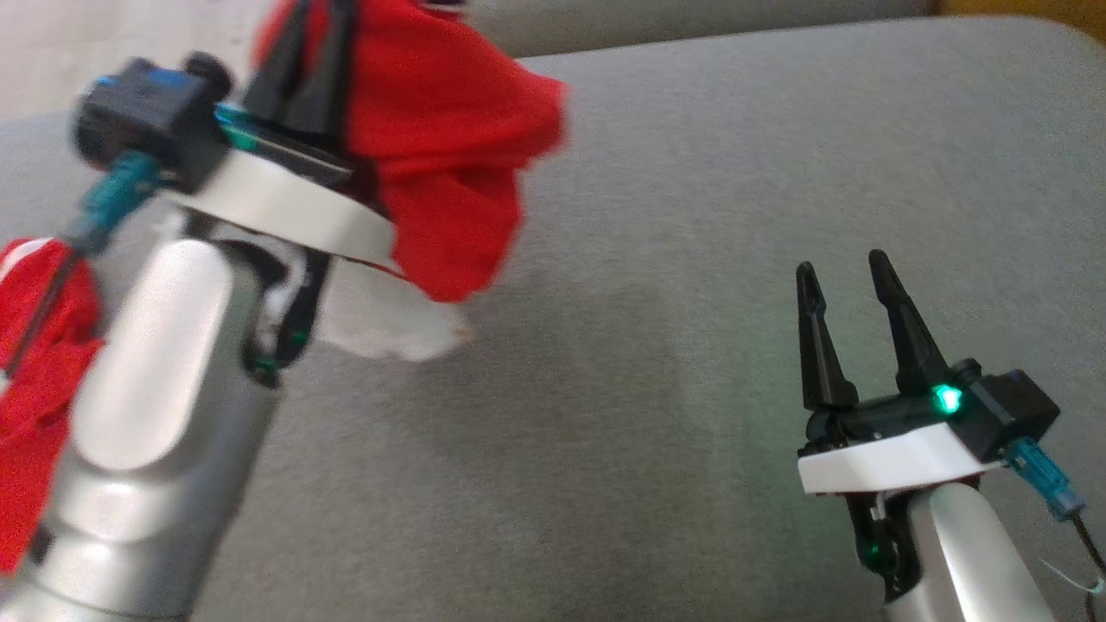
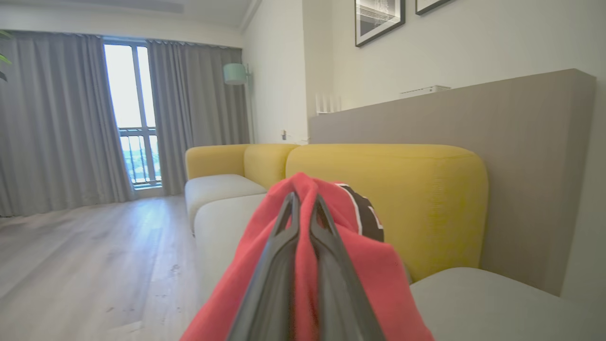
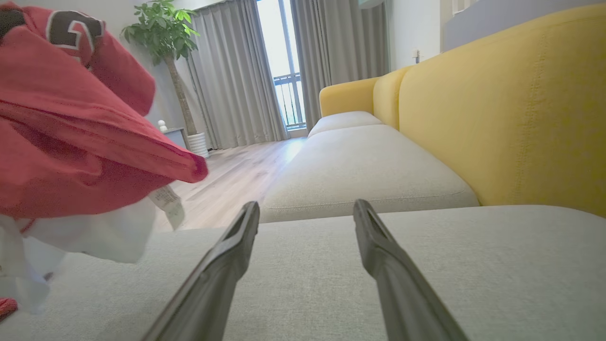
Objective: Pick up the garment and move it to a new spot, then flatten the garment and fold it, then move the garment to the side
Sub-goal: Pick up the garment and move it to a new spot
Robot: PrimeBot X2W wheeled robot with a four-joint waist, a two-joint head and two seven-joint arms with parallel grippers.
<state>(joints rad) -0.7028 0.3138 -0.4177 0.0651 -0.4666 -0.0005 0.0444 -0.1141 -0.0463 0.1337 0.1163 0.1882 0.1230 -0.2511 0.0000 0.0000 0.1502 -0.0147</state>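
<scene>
Your left pincer (image 2: 307,199) is pressed together on a fold of the red garment (image 1: 449,130) and holds it up over the grey seat (image 1: 691,216). The cloth drapes around the fingers and hangs past the wrist, with a white part lowest. I cannot tell whether it touches the seat. Your right pincer (image 1: 842,263) is spread and bare, low over the seat, well apart from the garment on its left. A yellow backrest (image 3: 497,109) runs behind.

I see a grey seat (image 3: 360,161) of a sofa with a yellow back (image 3: 511,109) behind it. Beyond it lies a wooden floor (image 2: 85,255), then grey curtains (image 2: 52,123) on both sides of a bright window (image 2: 130,109). A plant (image 3: 163,28) stands beside the curtains, and two pictures (image 2: 378,16) hang on the wall.
</scene>
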